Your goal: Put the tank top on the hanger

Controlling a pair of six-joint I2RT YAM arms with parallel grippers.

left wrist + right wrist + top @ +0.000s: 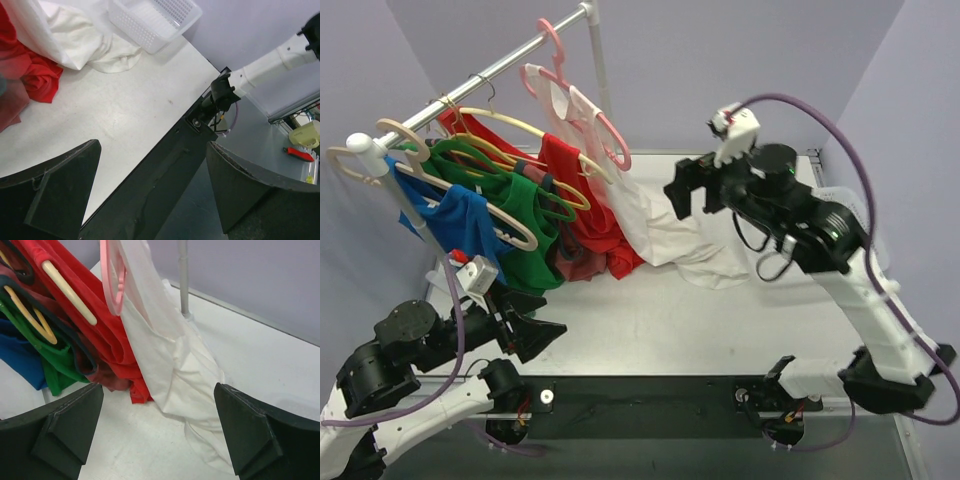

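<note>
The white tank top (pixel 650 215) hangs on the light pink hanger (pixel 582 100), which hooks on the metal rail; its lower part lies bunched on the table. In the right wrist view the tank top (pixel 165 355) drapes from the pink hanger (pixel 112 287) beside red cloth. My right gripper (pixel 692 190) is open and empty, just right of the cloth (pixel 160 432). My left gripper (pixel 535 335) is open and empty, raised at the near left, just inside the table's front edge (pixel 155 195). The tank top's heap shows far off in the left wrist view (pixel 85 40).
Red (pixel 575 215), green (pixel 515 215) and blue (pixel 460 220) shirts hang on cream hangers on the same rail (pixel 490 70). A rail post (pixel 183 277) stands behind the tank top. A white plastic basket (pixel 152 20) sits at the table's far right.
</note>
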